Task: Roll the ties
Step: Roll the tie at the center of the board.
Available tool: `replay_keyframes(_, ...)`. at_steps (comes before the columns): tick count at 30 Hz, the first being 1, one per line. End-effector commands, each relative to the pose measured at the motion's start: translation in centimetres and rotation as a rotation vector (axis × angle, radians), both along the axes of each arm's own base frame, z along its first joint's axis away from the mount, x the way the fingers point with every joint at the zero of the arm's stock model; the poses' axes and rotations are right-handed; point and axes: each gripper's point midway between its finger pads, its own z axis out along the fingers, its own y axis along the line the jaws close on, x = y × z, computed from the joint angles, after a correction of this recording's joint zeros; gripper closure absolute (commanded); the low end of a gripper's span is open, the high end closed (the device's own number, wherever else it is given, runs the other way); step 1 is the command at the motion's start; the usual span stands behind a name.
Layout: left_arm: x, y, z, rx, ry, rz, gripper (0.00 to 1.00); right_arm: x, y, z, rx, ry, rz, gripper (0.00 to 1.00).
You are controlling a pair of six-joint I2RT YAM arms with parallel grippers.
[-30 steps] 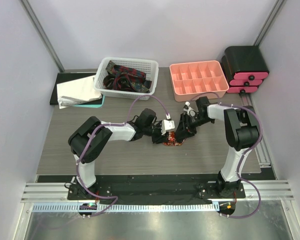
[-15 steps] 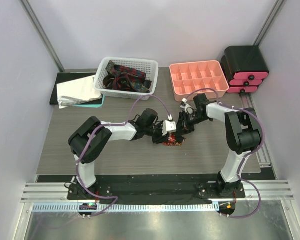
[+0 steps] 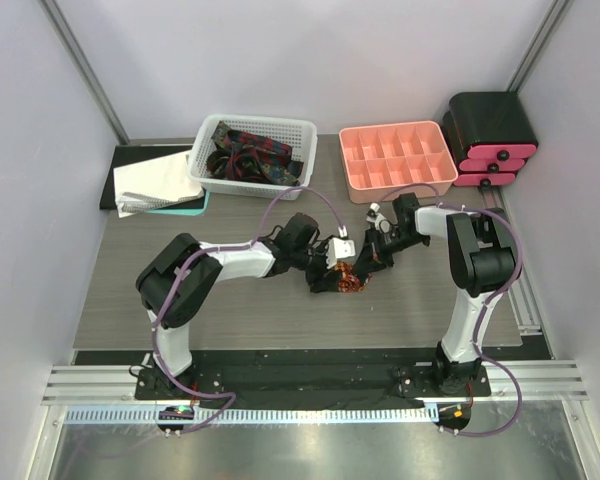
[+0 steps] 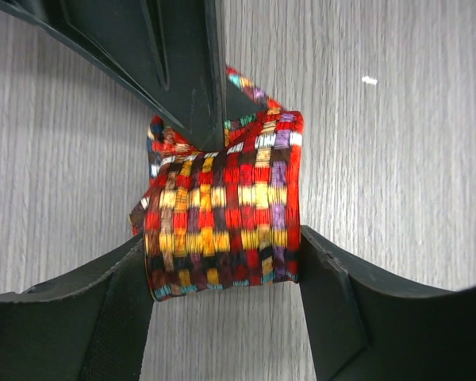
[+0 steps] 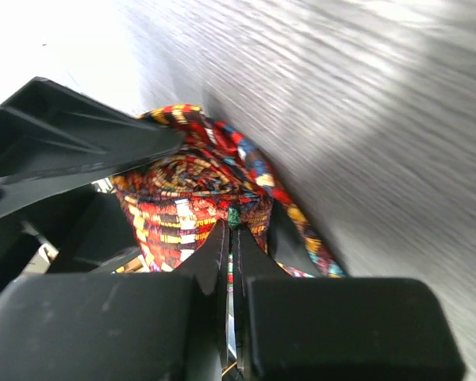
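- Top external view: a rolled tie point(image 3: 347, 284), red with yellow and orange print, lies on the grey wood-grain table point(image 3: 230, 310) near its middle, slightly toward the right edge.
- Both arms meet over it, the left gripper point(image 3: 332, 277) coming from the left and the right gripper point(image 3: 364, 264) from the right.
- Left wrist view: the left gripper point(image 4: 222, 244) is about half open, one finger point(image 4: 71, 313) against each side of the rolled tie point(image 4: 222, 226), clasping it. A loose end sticks out at the roll's far side.
- Right wrist view: the right gripper point(image 5: 232, 232) has its fingers point(image 5: 210, 262) nearly together, a thin sliver of patterned fabric pinched between them at the edge of the rolled tie point(image 5: 194, 186).
- More ties point(image 3: 255, 150), dark and patterned, are heaped in a white basket point(image 3: 202, 168) at the far edge, left of middle.
- A pink compartment tray point(image 3: 450, 172) sits at the far edge, right of middle.
- A black and pink drawer unit point(image 3: 490, 125) stands in the far right corner.
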Motion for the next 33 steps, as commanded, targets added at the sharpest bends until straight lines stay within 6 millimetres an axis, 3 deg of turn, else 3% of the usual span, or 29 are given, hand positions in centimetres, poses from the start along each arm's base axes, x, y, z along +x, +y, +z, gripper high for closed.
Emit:
replay_keyframes(1,-0.2,-1.2,2.2,-0.043,0.025,-0.024,0.32,1.1,-1.9,-2.9,-0.133,-0.076,0.030,0.99)
replay_keyframes(11,-0.6,-2.7,1.2,-0.044,0.055,-0.038,0.31,2.5,-2.2,-3.2,-0.156,-0.152,0.036,0.99)
replay_keyframes(13,-0.3,-2.7,0.4,-0.023,0.058,-0.016,0.37,2.6,-2.1,-3.1,-0.158,-0.165,0.037,0.99)
replay_keyframes(15,-0.1,-2.5,-0.5,0.012,0.053,0.010,0.53,3.0,-2.0,-2.6,-0.149,-0.171,0.024,0.98)
replay_keyframes(18,-0.7,-0.8,-1.9,0.092,0.056,0.019,0.71,3.3,-1.9,-0.9,-0.127,-0.165,0.015,0.82)
replay_keyframes(19,-0.6,-0.1,-2.5,0.126,0.038,0.034,0.74,3.0,-2.1,-0.1,-0.127,-0.158,0.010,0.70)
replay_keyframes(20,-1.0,0.8,-3.2,0.159,0.049,0.032,0.78,3.2,-2.5,0.6,-0.123,-0.159,-0.002,0.64)
replay_keyframes(22,-1.5,1.6,-3.9,0.210,0.053,0.028,0.82,2.8,-2.9,1.9,-0.109,-0.146,-0.017,0.49)
replay_keyframes(24,-1.7,2.1,-4.3,0.240,0.059,0.027,0.85,2.5,-3.4,2.5,-0.094,-0.125,-0.038,0.39)
replay_keyframes(26,-1.5,2.2,-4.6,0.259,0.050,0.032,0.86,1.9,-3.8,3.1,-0.067,-0.097,-0.060,0.19)
replay_keyframes(27,-1.5,2.3,-4.8,0.267,0.052,0.032,0.85,1.4,-3.7,3.1,-0.058,-0.081,-0.064,0.16)
replay_keyframes(28,-1.5,2.2,-5.0,0.275,0.053,0.031,0.86,1.2,-3.7,3.1,-0.052,-0.080,-0.061,0.06)
replay_keyframes(33,-1.0,1.6,-5.1,0.278,0.045,0.025,0.85,0.7,-3.8,1.9,-0.065,-0.079,-0.064,0.03)
